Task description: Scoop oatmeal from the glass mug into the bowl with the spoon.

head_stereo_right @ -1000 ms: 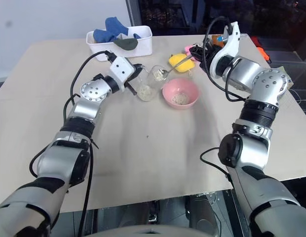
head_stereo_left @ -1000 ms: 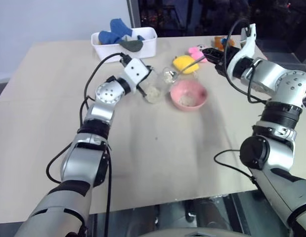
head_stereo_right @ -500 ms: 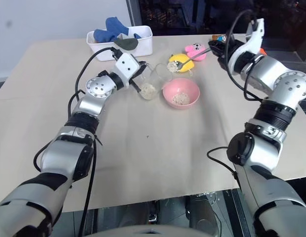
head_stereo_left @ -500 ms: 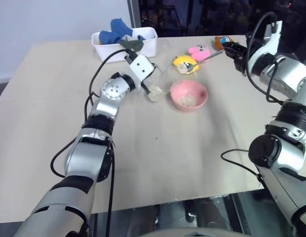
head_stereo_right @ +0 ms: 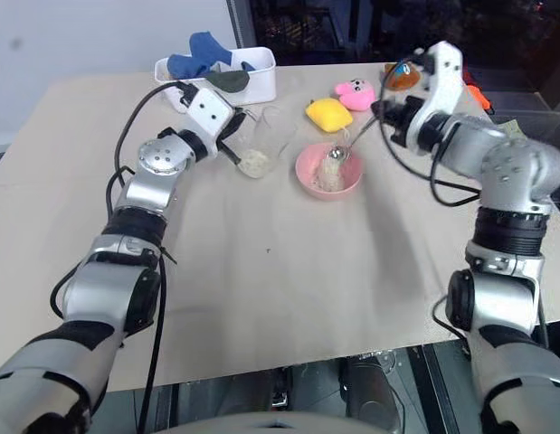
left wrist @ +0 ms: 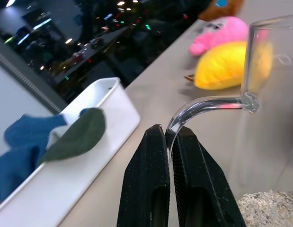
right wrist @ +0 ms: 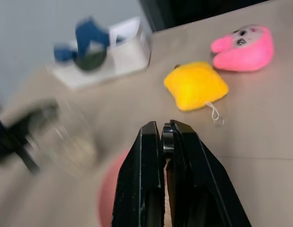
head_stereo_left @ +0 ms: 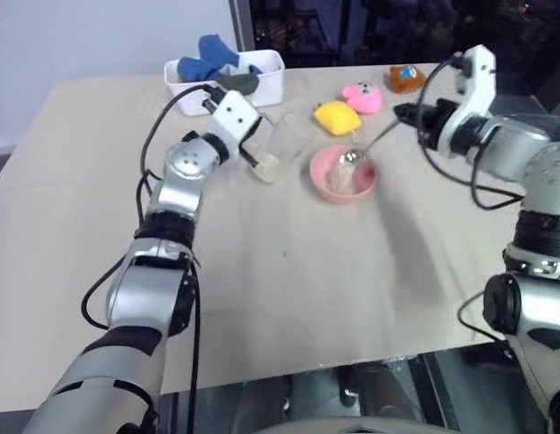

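Head stereo downward; wrist close-ups

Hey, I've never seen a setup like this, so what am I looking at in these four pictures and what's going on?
This is a humanoid robot with two arms. The two wide pictures come from cameras in its head, looking down over a beige table. The two close-ups come from cameras on its wrists, looking along the black fingers.

The left gripper is shut on the handle of a clear glass mug holding pale oatmeal flakes. The right gripper is shut on a shiny silver metal spoon, whose head is over the small round pink bowl, which has some oatmeal in it.

Also on the table: a white rectangular tub of blue and dark cloths, a yellow plush, a pink plush and a small brown toy.
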### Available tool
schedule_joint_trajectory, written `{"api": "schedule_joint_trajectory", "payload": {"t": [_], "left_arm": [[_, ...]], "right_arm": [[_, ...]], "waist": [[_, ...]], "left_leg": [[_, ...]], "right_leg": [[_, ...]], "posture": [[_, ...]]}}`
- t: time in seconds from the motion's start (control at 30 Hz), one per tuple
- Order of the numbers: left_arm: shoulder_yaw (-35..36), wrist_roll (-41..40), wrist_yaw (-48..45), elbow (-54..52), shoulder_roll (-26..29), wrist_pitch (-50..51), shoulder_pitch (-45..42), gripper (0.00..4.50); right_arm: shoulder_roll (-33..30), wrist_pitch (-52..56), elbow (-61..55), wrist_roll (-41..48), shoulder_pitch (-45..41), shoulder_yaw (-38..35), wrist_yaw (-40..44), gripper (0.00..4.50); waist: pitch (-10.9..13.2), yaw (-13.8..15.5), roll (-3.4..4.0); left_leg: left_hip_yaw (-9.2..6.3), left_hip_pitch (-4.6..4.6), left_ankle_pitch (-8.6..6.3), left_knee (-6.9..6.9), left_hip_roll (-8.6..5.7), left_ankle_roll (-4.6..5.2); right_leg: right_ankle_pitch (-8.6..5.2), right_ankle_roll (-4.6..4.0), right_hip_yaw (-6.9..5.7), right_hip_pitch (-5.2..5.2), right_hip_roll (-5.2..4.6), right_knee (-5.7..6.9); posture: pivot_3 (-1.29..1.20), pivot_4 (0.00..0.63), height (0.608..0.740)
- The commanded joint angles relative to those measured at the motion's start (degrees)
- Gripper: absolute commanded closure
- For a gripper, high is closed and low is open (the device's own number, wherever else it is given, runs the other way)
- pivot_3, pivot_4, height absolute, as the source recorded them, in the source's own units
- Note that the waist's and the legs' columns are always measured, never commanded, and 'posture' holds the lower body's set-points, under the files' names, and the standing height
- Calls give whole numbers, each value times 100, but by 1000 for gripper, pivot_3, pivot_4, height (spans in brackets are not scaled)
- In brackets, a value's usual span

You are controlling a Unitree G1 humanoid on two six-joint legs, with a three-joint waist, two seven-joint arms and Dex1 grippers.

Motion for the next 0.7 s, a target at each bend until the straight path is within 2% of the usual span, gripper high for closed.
{"api": "schedule_joint_trajectory", "payload": {"t": [0.03,0.1,0.17,0.3,0.47,0.53,0.7], "left_arm": [[181,-232,-10,-893,61,298,303,4454],[217,-268,19,-1244,67,465,543,4454],[258,-310,61,-1556,66,590,759,4454],[394,-434,234,-1870,6,537,1087,4454],[499,-727,201,-2227,-126,482,1429,4454],[501,-764,209,-2325,-175,439,1496,4454],[573,-961,246,-2687,-360,389,1644,4454]], "right_arm": [[-454,-1405,-590,-1172,96,1082,1023,4500],[-694,-2190,-821,-1744,236,1566,1560,4500],[-716,-2596,-1053,-1770,396,1510,1938,4500],[-29,-1642,-993,-234,262,-13,1479,4500],[536,-896,-1089,699,104,-657,930,4500],[753,-737,-1101,814,70,-705,744,4500],[1153,-773,-1080,466,165,-198,622,4500]], "waist": [[0,9,0],[0,14,0],[1,20,-1],[2,37,-3],[2,60,-3],[2,48,-2],[2,30,-2]], "left_leg": [[-1,0,0,0,-1,0],[0,-2,0,0,-11,1],[-2,-2,0,1,-12,0],[3,-1,1,13,-10,-2],[12,17,2,19,4,-4],[13,20,2,19,3,-4],[15,18,3,19,-7,-6]], "right_leg": [[0,1,0,0,-1,0],[0,2,0,0,-1,-3],[-2,5,-2,0,-1,-2],[-2,4,-6,1,0,-1],[-2,3,-5,15,-4,0],[-1,2,-4,14,-1,3],[-1,2,-2,13,-1,3]], "posture": [[0,150,740],[0,150,740],[0,150,740],[0,150,740],[0,150,740],[0,150,740],[0,150,740]]}}
